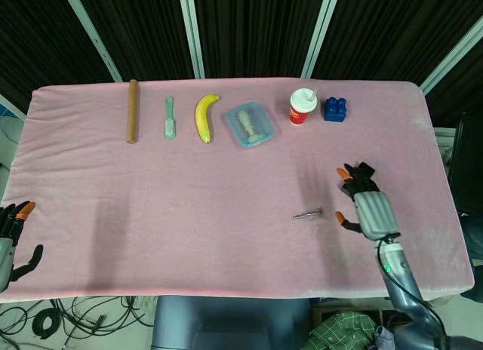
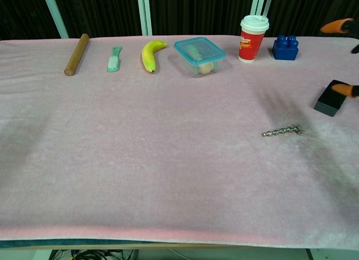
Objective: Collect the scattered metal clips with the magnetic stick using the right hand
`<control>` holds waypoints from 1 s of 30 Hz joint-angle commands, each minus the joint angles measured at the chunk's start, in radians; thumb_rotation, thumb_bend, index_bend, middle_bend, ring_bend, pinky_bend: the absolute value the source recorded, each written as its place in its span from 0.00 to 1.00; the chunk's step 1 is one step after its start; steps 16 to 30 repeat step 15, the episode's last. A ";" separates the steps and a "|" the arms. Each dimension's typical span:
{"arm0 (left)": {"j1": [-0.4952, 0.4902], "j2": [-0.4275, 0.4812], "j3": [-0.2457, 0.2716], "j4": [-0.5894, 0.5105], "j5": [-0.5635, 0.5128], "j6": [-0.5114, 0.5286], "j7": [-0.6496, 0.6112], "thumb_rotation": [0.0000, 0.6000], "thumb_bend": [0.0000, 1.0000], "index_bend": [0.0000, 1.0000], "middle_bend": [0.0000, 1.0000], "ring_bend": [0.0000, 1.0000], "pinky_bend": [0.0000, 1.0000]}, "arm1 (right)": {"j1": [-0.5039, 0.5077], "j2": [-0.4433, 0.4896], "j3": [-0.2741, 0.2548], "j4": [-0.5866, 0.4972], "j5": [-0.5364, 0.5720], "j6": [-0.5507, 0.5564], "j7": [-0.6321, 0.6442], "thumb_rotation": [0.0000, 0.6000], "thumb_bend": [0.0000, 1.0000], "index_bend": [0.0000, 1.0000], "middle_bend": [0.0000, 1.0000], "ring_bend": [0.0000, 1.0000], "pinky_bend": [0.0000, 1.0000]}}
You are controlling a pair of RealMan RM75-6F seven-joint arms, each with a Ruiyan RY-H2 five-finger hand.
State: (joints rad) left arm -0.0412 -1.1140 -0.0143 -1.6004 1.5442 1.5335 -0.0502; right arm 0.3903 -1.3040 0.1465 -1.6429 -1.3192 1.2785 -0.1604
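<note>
Pink cloth [image 1: 189, 214] covers the whole table. Right hand [image 1: 365, 205] hovers over it near the front right, fingers spread, holding nothing. Left hand [image 1: 13, 237] hangs off the front left edge, fingers apart and empty. Metal clips [image 2: 283, 130] lie in a short chain just left of the right hand.
</note>
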 commanded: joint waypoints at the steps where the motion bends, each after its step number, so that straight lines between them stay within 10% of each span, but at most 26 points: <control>1: 0.001 -0.002 -0.001 0.001 0.000 0.003 0.006 1.00 0.42 0.08 0.08 0.00 0.00 | -0.119 0.062 -0.092 -0.051 -0.093 0.145 -0.045 1.00 0.23 0.01 0.00 0.00 0.17; 9: 0.003 -0.003 -0.001 -0.007 0.000 0.007 0.002 1.00 0.42 0.08 0.08 0.00 0.00 | -0.256 0.008 -0.181 0.035 -0.169 0.308 -0.099 1.00 0.22 0.00 0.00 0.00 0.17; 30: 0.004 -0.002 0.001 -0.008 0.004 0.009 -0.001 1.00 0.42 0.08 0.08 0.00 0.00 | -0.272 -0.026 -0.164 0.097 -0.163 0.318 -0.099 1.00 0.21 0.00 0.00 0.00 0.17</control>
